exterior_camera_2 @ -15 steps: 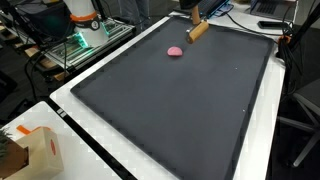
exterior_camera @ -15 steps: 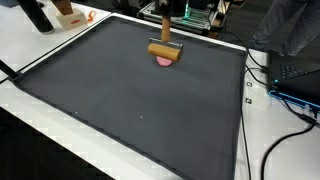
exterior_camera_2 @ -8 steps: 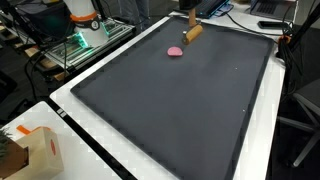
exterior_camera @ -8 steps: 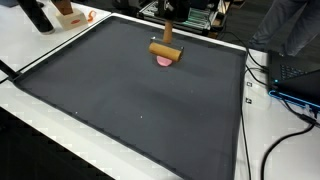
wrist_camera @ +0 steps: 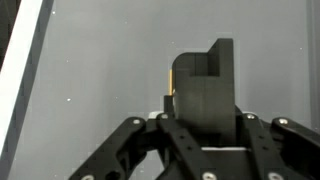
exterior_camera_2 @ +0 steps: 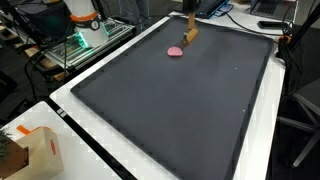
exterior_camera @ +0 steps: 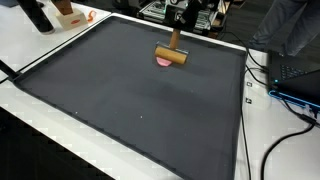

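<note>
The light-brown wooden hand roller with a cylindrical head hangs head-down over the far part of the dark grey square mat (exterior_camera: 130, 110), its thin handle clamped between the closed fingers of the black gripper (exterior_camera: 178, 20); in the wrist view only a narrow tan edge of the roller (wrist_camera: 170, 88) shows beside the dark fingers (wrist_camera: 205, 90). A small flat pink disc (exterior_camera: 163, 61) lies on the mat near the head, partly covered by it in an exterior view and clearly apart (exterior_camera_2: 175, 51) in an exterior view, while a white table (exterior_camera: 40, 60) borders the mat
</note>
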You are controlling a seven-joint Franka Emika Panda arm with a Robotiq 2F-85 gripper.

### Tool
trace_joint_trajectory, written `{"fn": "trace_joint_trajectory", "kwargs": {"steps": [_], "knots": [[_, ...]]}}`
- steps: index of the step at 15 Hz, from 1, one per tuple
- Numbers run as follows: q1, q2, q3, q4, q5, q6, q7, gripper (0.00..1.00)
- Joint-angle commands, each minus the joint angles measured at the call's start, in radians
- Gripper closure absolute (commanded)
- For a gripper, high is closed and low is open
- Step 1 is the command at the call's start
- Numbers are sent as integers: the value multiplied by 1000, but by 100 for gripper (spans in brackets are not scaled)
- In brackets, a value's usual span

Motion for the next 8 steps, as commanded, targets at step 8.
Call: {"fn": "trace_joint_trajectory", "kwargs": {"steps": [8], "knots": [[29, 109, 10, 104, -84, -78, -90, 77]]}}
